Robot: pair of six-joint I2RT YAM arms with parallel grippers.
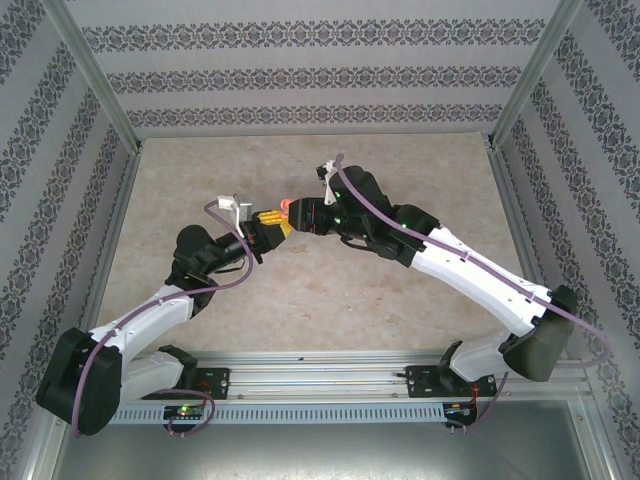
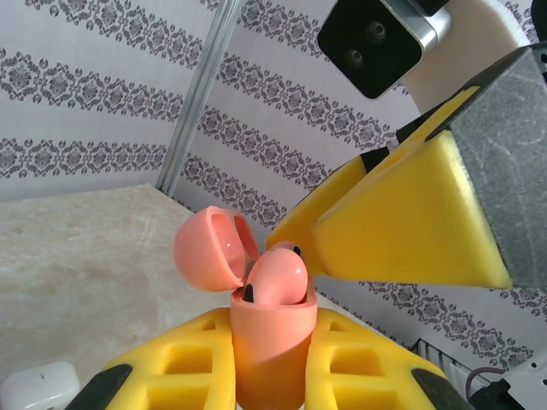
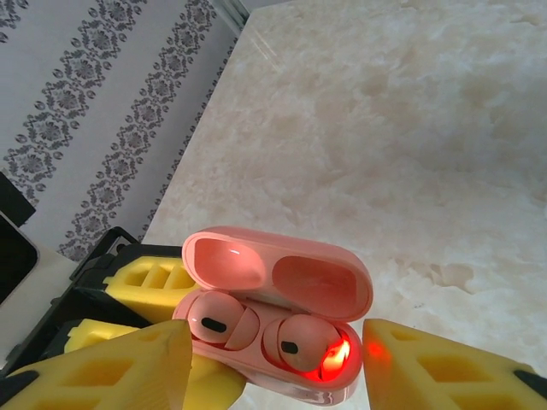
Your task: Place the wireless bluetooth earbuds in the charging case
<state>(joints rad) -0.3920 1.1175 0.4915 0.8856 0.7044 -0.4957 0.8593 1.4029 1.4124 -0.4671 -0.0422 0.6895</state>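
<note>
The small rounded coral-pink plastic charging case [image 3: 278, 286] and the two coral-orange plastic earbuds [image 3: 295, 342] look smooth and glossy, the yellow plastic fingers [image 2: 184, 363] of the left gripper [image 2: 273, 329] look matt and finely grained, the beige marble-patterned tabletop [image 3: 410, 128] has a smooth satin sheen, and the upright frame post [image 2: 201, 94] is bare brushed metal

2 coral earbuds [image 3: 219, 323] sit inside the open coral case [image 3: 282, 275].

I'm in a lab test cell: aluminium frame post [image 1: 92, 70] upper left, wallpaper-print panels [image 1: 320, 75] across the top, marble-look tabletop [image 1: 330, 295] centre, mounting rail [image 1: 320, 378] along the bottom.
</note>
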